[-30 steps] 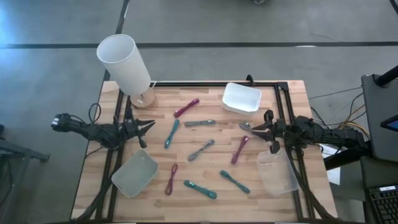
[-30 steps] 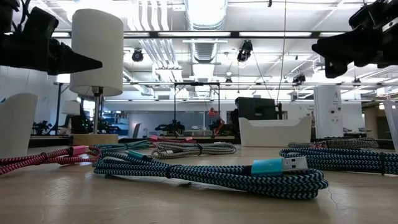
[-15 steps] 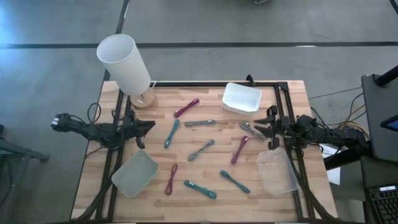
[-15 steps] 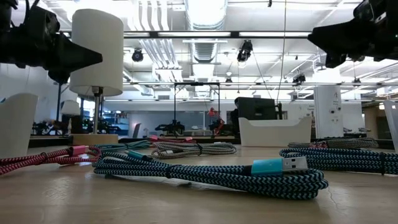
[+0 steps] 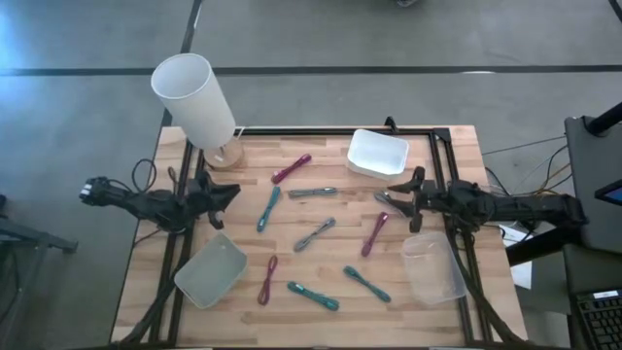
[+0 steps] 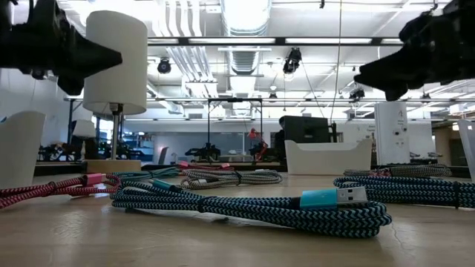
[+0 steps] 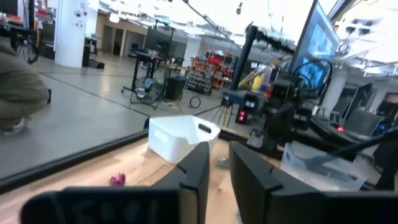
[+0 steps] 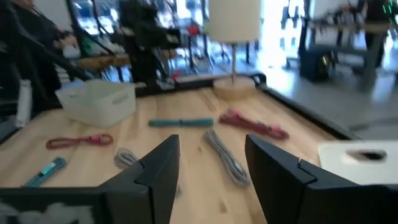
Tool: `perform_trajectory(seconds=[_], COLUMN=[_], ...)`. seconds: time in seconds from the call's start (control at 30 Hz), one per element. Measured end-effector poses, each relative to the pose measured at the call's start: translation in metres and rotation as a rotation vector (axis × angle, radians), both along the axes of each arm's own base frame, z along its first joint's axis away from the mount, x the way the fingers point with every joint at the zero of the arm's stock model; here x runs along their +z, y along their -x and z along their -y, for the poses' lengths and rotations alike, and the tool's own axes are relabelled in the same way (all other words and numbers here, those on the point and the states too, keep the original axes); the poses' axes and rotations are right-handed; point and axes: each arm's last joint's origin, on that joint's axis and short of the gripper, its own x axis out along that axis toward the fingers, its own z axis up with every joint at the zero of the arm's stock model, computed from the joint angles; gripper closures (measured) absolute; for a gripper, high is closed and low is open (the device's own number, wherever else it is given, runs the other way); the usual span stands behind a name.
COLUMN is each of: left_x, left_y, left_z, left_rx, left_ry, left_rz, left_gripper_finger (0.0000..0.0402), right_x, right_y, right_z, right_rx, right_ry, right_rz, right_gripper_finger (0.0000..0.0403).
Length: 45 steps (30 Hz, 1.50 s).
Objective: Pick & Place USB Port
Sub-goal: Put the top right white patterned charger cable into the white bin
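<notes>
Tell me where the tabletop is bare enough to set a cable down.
Bare wood lies between the lamp base and white bin, and along the near edge between the left bin and clear bin. The middle is crowded with cables, around the grey one.

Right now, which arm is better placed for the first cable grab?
Right, probably. The right gripper hovers open beside the grey cable near the white bin. The left gripper hangs at the table's left edge, farther from any cable.
</notes>
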Motion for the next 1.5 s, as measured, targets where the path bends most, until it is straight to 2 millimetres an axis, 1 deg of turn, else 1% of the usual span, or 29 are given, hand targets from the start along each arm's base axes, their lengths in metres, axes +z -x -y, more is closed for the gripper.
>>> perform_trajectory(seconds=[0.1,0.17,0.27,0.37,0.4,0.47,0.57,0.7,0.87,1.03,1.13,1.27,1.43,1.5], left_x=[0.009,0.015,0.022,0.024,0.024,0.025,0.025,0.029,0.044,0.062,0.070,0.073,0.072,0.072], left_y=[0.001,0.002,0.004,0.004,0.004,0.005,0.005,0.006,0.010,0.012,0.011,0.003,-0.016,-0.022], left_z=[0.000,-0.001,-0.001,-0.001,-0.002,-0.003,-0.005,-0.005,-0.006,-0.006,-0.005,-0.003,0.002,0.004], left_rx=[0.002,0.007,0.014,0.020,0.026,0.049,0.109,0.120,0.123,0.059,0.045,0.035,0.033,0.042], left_ry=[-0.032,-0.063,-0.101,-0.130,-0.138,-0.143,-0.133,-0.131,-0.137,-0.151,-0.117,-0.073,-0.099,-0.088], left_rz=[0.006,0.009,0.010,0.001,-0.002,-0.007,-0.014,-0.005,0.019,-0.010,-0.056,-0.164,-0.270,-0.286], left_gripper_finger=[0.0299,0.0276,0.0244,0.0221,0.0216,0.0209,0.0207,0.0207,0.0207,0.0208,0.0209,0.0209,0.0209,0.0209], right_x=[0.013,0.027,0.049,0.057,0.057,0.058,0.051,0.032,0.010,0.002,-0.001,-0.006,-0.012,-0.015], right_y=[-0.003,-0.003,0.000,0.004,0.002,-0.002,-0.012,-0.024,-0.038,-0.048,-0.052,-0.053,-0.054,-0.055], right_z=[0.002,0.003,0.004,0.004,0.004,0.004,0.004,0.005,0.006,0.008,0.010,0.015,0.022,0.022], right_rx=[-0.053,-0.087,-0.143,-0.192,-0.215,-0.210,-0.198,-0.256,-0.311,-0.363,-0.380,-0.417,-0.454,-0.458], right_ry=[-0.009,-0.023,-0.101,-0.171,-0.193,-0.208,-0.264,-0.340,-0.383,-0.403,-0.405,-0.419,-0.435,-0.437], right_rz=[-0.096,-0.165,-0.290,-0.477,-0.499,-0.532,-0.608,-0.729,-0.862,-0.935,-0.969,-0.999,-1.031,-1.048], right_gripper_finger=[0.0218,0.0218,0.0220,0.0220,0.0220,0.0220,0.0220,0.0220,0.0220,0.0220,0.0220,0.0220,0.0220,0.0220])
